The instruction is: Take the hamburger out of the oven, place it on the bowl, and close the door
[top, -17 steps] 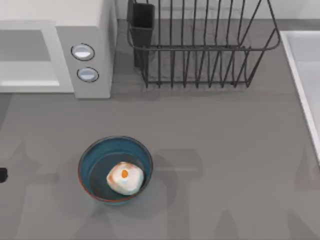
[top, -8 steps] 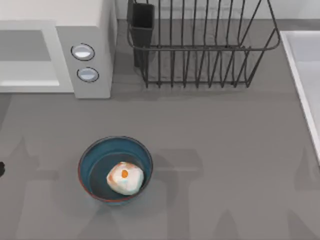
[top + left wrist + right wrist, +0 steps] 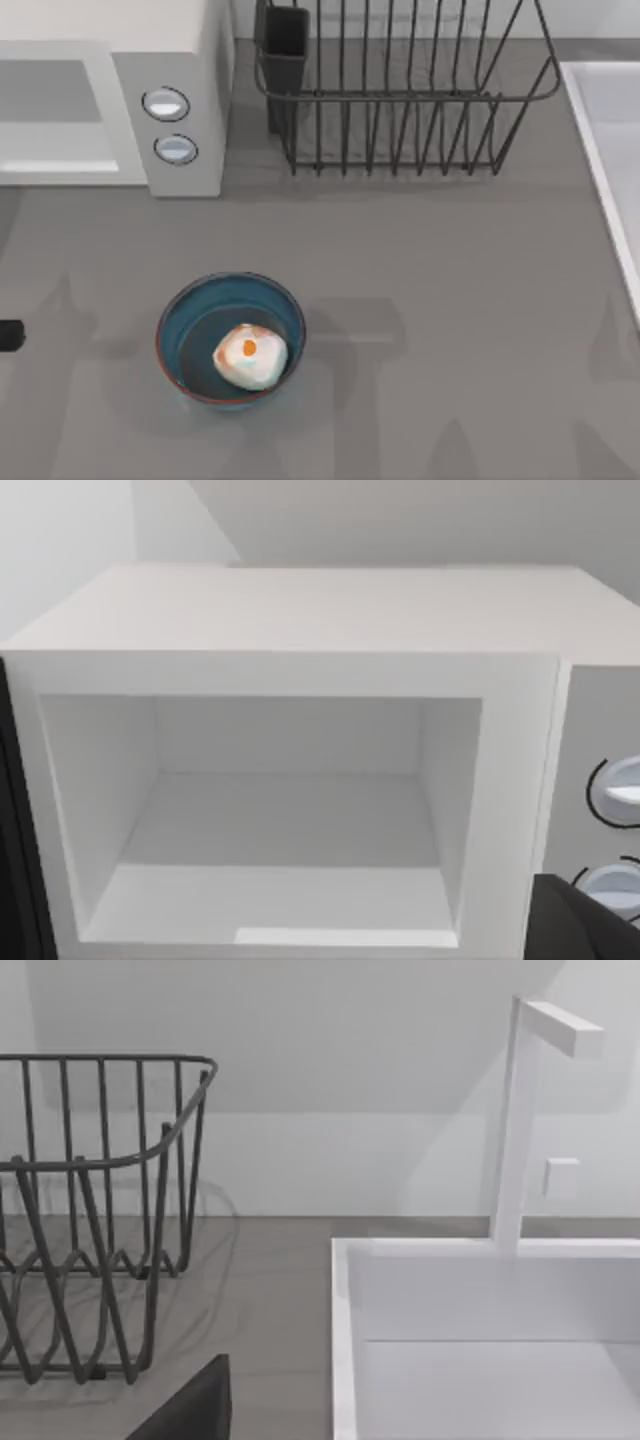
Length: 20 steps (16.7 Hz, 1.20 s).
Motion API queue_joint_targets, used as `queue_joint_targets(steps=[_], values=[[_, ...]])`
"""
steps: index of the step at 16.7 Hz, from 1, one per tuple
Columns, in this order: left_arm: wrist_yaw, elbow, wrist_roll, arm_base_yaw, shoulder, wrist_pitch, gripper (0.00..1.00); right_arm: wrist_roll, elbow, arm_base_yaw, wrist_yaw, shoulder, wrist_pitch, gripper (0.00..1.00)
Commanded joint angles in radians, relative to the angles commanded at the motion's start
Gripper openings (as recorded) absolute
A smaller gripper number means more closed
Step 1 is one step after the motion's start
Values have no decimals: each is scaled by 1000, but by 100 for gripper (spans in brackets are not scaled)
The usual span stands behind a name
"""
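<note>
The hamburger (image 3: 250,356) sits inside the bowl (image 3: 172,318) on the grey surface (image 3: 450,300). The oven (image 3: 300,620) cavity stands open. Left pincer (image 3: 8,336) state unclear.

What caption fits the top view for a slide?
Hamburger resting in the blue bowl on the grey table, near the white oven and dish rack.

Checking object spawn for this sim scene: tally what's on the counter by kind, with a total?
White boxy oven with two round knobs: 1
Round deep blue bowl with reddish rim: 1
Cream-white hamburger with orange spot, lying in the bowl: 1
Dark wire dish rack: 1
White sink basin with white tap: 1
Total: 5
</note>
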Motion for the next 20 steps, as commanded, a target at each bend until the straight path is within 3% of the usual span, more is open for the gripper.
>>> queue_joint_targets(steps=[15, 20], values=[[65, 103, 10, 65, 152, 36, 0, 0, 0, 0, 0, 0, 0, 100], [162, 257, 143, 212, 339, -69, 0, 0, 0, 0, 0, 0, 0, 100]])
